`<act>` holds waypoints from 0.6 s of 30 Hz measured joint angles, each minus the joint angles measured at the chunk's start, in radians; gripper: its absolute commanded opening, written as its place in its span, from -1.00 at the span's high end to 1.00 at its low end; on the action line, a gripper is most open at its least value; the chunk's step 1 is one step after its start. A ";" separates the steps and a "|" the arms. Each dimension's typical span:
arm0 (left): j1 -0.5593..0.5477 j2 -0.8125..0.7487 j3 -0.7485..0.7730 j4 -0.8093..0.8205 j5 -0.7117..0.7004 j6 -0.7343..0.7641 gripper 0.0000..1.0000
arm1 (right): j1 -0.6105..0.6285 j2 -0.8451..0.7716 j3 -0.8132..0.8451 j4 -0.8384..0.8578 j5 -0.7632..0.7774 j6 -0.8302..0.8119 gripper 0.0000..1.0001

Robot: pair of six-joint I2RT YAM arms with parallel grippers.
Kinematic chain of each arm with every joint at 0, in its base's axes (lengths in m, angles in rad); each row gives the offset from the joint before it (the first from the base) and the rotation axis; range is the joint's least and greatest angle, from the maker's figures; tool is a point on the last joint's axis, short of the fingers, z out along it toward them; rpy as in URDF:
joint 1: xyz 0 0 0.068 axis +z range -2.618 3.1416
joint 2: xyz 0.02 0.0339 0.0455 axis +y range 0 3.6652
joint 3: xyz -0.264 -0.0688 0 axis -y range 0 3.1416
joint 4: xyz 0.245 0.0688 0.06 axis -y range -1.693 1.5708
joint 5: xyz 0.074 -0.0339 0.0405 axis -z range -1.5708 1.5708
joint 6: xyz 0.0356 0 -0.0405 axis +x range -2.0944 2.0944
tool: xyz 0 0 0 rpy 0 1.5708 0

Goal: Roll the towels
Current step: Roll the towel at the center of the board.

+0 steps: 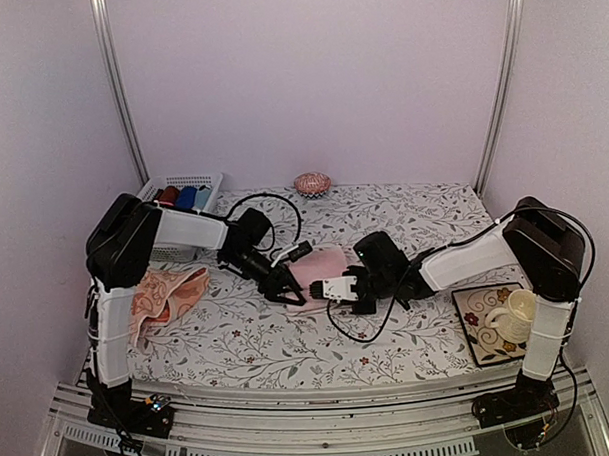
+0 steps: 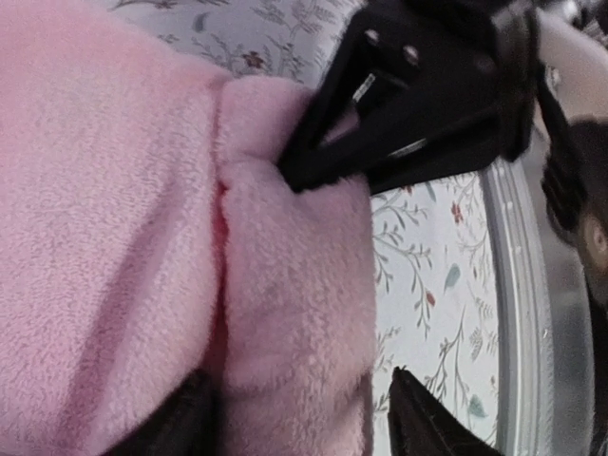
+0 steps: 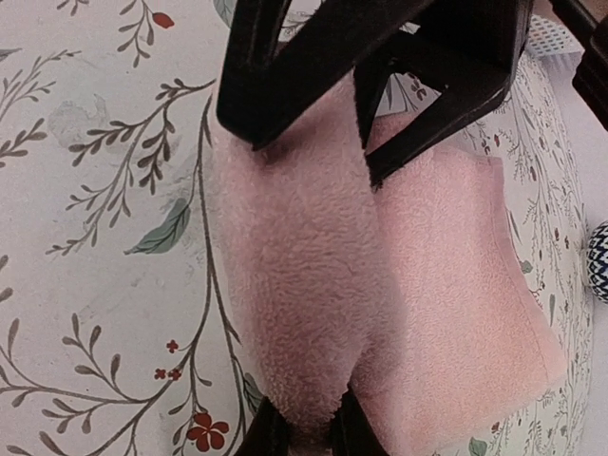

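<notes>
The pink towel [image 1: 324,263] lies at the desk's [image 1: 389,345] middle, and I judge its roll is under way, since 1 edge is turned over into a thick fold beside the flat part. The right pincer [image 3: 306,426] is clamped on 1 end of that fold. The left pincer [image 2: 299,423] straddles the fold with its fingers against the pile, though it does not squeeze. Both arms reach inward and low, the 2 pincers almost nose to nose. The next move, I judge, calls for both to turn the fold over together toward the flat part, ends level, so the roll comes out tight. The peach towel [image 1: 167,293] lies crumpled near the left arm's base, not yet rolled.
</notes>
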 measured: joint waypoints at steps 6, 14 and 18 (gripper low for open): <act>0.010 -0.167 -0.153 0.081 -0.124 0.003 -0.93 | -0.001 -0.002 0.037 -0.096 -0.060 0.061 0.85; -0.001 -0.422 -0.399 0.285 -0.259 0.037 -0.93 | -0.005 0.000 0.108 -0.260 -0.167 0.119 0.85; -0.041 -0.510 -0.500 0.378 -0.322 0.081 -0.93 | -0.019 0.035 0.182 -0.357 -0.236 0.161 0.84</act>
